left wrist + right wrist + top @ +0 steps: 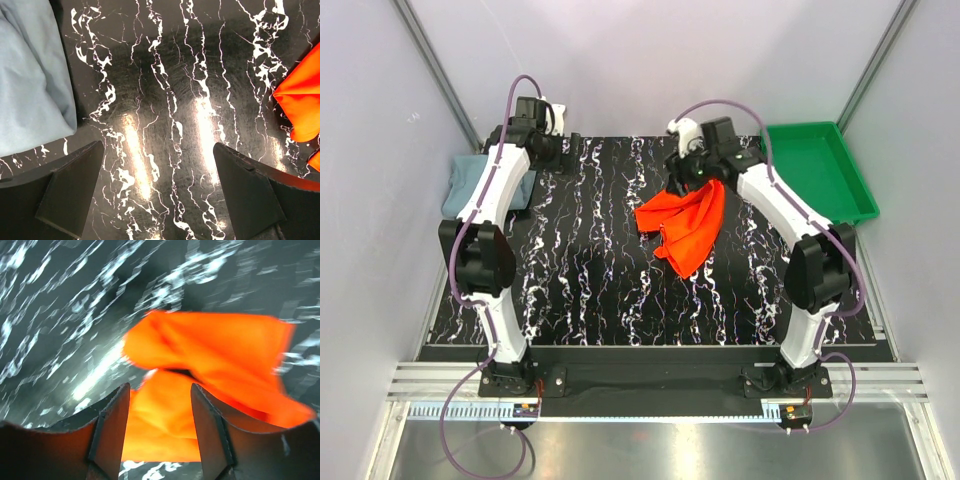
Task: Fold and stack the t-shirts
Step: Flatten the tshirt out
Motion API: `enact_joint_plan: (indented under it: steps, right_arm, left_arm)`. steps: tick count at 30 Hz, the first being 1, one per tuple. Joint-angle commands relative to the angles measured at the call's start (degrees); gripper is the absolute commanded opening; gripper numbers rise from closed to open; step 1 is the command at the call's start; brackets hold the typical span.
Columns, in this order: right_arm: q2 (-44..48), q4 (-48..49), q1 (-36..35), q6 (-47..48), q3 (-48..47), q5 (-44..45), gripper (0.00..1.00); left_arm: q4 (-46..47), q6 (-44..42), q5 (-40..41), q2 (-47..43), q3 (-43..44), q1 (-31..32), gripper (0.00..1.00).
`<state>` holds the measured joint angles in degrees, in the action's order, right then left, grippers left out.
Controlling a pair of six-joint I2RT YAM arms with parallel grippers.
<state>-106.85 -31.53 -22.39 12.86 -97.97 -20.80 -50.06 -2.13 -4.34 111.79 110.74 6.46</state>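
The right claw (160, 390) hangs over the far middle part of the black marbled table (590, 270), its two fingers parted. The orange-red shirt (210, 355) lies crumpled right under it and fills the gap between the fingers. The wrist view is blurred, so I cannot tell whether the cloth touches either finger. From above, the shirt's far end sits at the claw and the rest spreads toward the near side, right of the table's middle.

The left claw (157, 150) is spread wide over bare table at the far left. The grey-blue shirt (30, 75) is folded flat at the far left edge, just left of that claw and apart from it. A green tray (815, 165) sits at the far right.
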Motion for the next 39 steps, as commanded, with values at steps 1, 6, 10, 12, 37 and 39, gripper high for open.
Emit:
enact_joint_plan:
  steps: [1, 6, 10, 12, 37, 39]
  right_arm:
    - [-0.55, -2.75, -2.48, 3.82, 3.57, -3.65, 0.59]
    - [-0.2, -3.09, -3.8, 11.38, 8.5, -4.86, 0.58]
    - [0.24, -5.73, -5.46, 15.87, 9.64, -6.19, 0.57]
    - [-0.02, -6.78, -5.91, 16.49, 9.82, -6.53, 0.56]
    - [-4.51, 9.64, -9.42, 20.8, 16.94, 15.87, 0.5]
    - [-4.86, 10.25, -9.42, 20.71, 16.94, 17.19, 0.46]
  left_arm:
    - [1.55, -1.3, 1.35, -3.77, -0.35, 0.13, 0.99]
    - [1.46, -1.21, 1.0, -4.03, -0.7, 0.13, 0.99]
    - [1.55, -1.21, 1.35, -3.77, -0.52, 0.13, 0.99]
    - [1.64, -1.21, 1.35, -3.68, -0.44, 0.13, 0.99]
    - [1.55, -0.94, 1.09, -3.16, -0.35, 0.31, 0.99]
    - [1.63, -0.94, 1.0, -3.07, -0.26, 0.31, 0.99]
